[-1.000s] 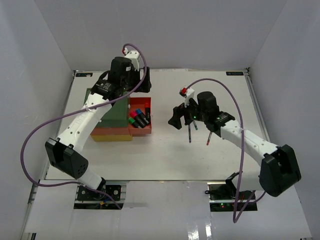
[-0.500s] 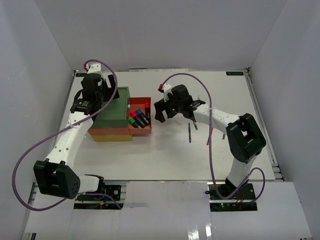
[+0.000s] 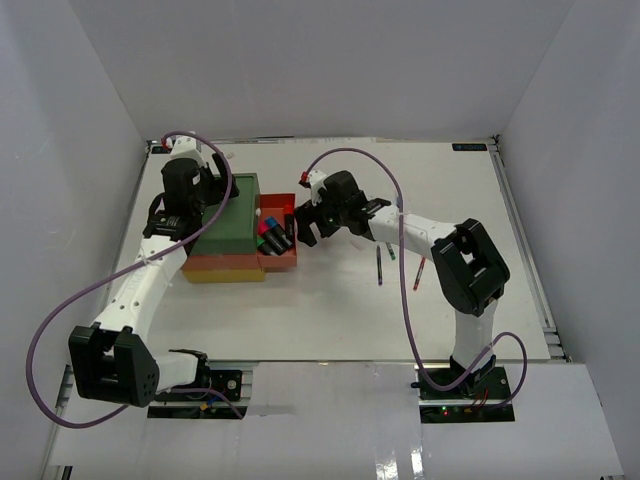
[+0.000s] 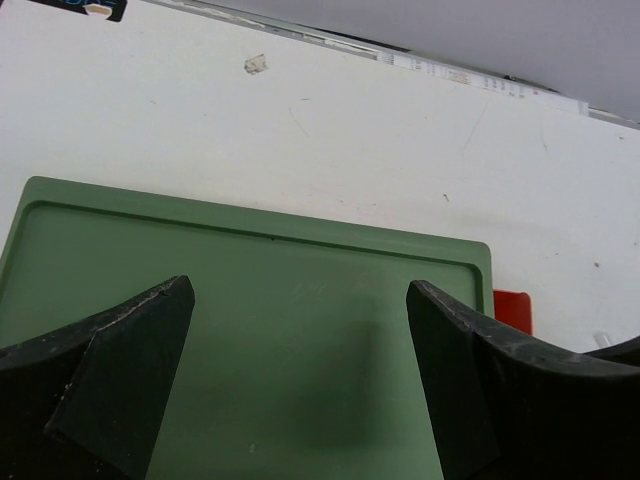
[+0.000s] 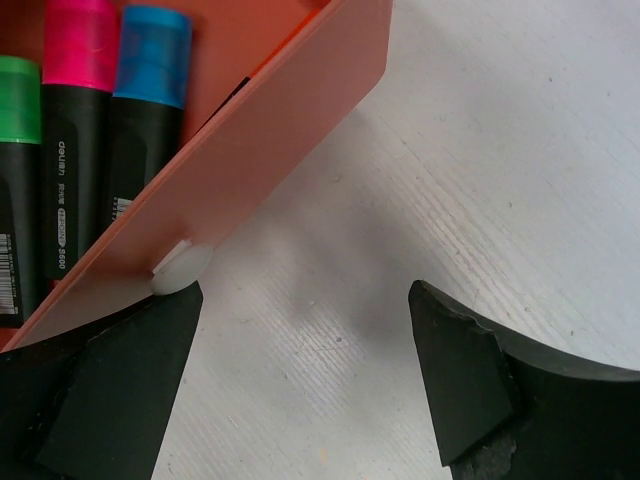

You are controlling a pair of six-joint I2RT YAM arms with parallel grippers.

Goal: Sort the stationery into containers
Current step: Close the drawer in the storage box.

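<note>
Since half a second ago the right jaws have slid left, up to the front of the pulled-out red drawer [image 5: 290, 110]; the left jaws barely moved. The right jaws gape wide and grip nothing, one finger [image 5: 110, 390] just below the drawer's white knob [image 5: 180, 268]. The left jaws, equally wide and empty, hang over the green top of the drawer stack [image 4: 300, 330]. Four highlighters [image 5: 75, 150] show in the drawer; three pens [image 3: 379, 265] lie on the counter [image 3: 330, 310].
</note>
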